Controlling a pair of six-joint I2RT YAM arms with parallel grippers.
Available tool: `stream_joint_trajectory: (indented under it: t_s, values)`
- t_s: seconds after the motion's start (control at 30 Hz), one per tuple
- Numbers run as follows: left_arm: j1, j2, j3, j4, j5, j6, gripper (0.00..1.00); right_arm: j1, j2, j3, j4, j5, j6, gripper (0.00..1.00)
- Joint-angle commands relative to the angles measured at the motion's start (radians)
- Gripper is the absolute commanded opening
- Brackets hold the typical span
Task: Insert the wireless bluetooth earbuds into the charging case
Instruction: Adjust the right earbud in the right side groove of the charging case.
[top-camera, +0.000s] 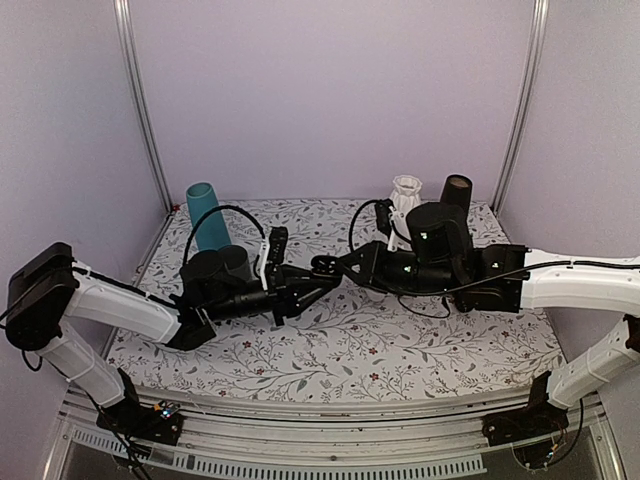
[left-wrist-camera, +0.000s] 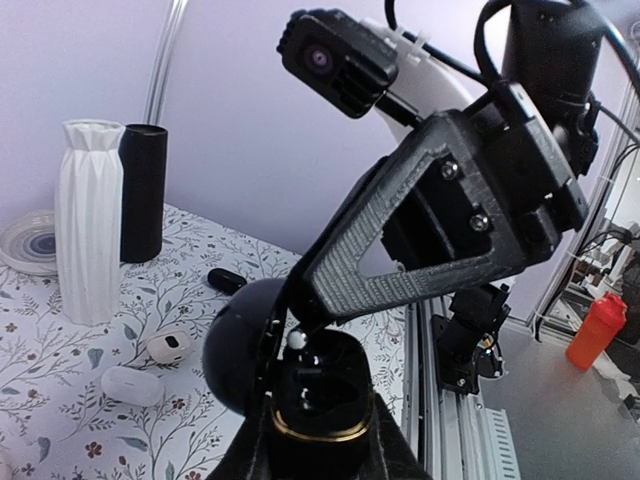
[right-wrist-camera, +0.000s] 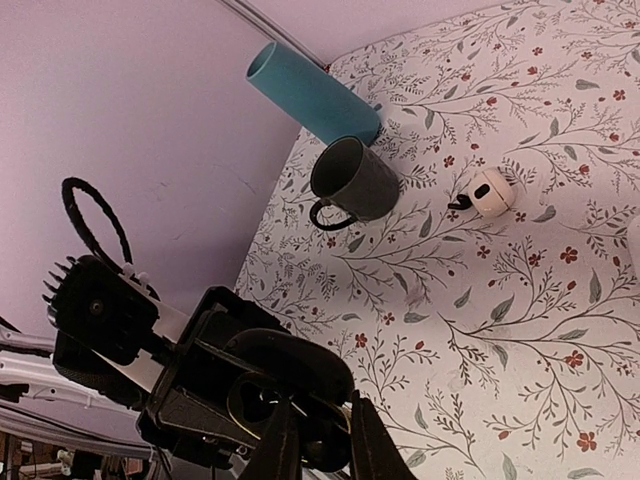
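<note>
Top external: floral table (top-camera: 400, 350), lilac walls (top-camera: 330, 90)

Left wrist view: the bottom edge is cutting off the charging case (left-wrist-camera: 318, 395) and the left gripper (left-wrist-camera: 320, 445) around it. The right gripper (left-wrist-camera: 292, 335) is covering the case's insides, so honestly I'm not making out any earbuds for sure. A plate (left-wrist-camera: 22, 240) is running off the left edge, and a red bottle (left-wrist-camera: 596, 330) at far right is looking blurry.

Right wrist view: the right gripper's fingers (right-wrist-camera: 283, 450) are getting cropped at the bottom, and something white (right-wrist-camera: 634, 235) is barely peeking in at the right edge.
</note>
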Motion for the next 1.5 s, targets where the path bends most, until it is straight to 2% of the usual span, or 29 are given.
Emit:
stream_joint_trajectory:
  t_s: [0.0, 0.37, 0.63, 0.97, 1.47]
  values:
    - [-0.015, -0.042, 0.028, -0.069, -0.039, 0.083, 0.00, -0.005, 0.003, 0.054, -0.068, 0.004, -0.073, 0.08]
    - [-0.016, -0.091, 0.019, -0.166, -0.005, 0.265, 0.00, -0.005, 0.026, 0.212, -0.293, -0.101, -0.299, 0.07]
    - [-0.011, -0.119, 0.033, -0.246, 0.041, 0.308, 0.00, -0.003, 0.054, 0.297, -0.447, -0.162, -0.462, 0.06]
    - [0.008, -0.104, 0.064, -0.277, 0.162, 0.242, 0.00, 0.023, 0.072, 0.337, -0.573, -0.082, -0.561, 0.05]
    - [0.014, -0.098, 0.077, -0.289, 0.199, 0.228, 0.00, 0.076, 0.170, 0.429, -0.702, 0.050, -0.608, 0.05]
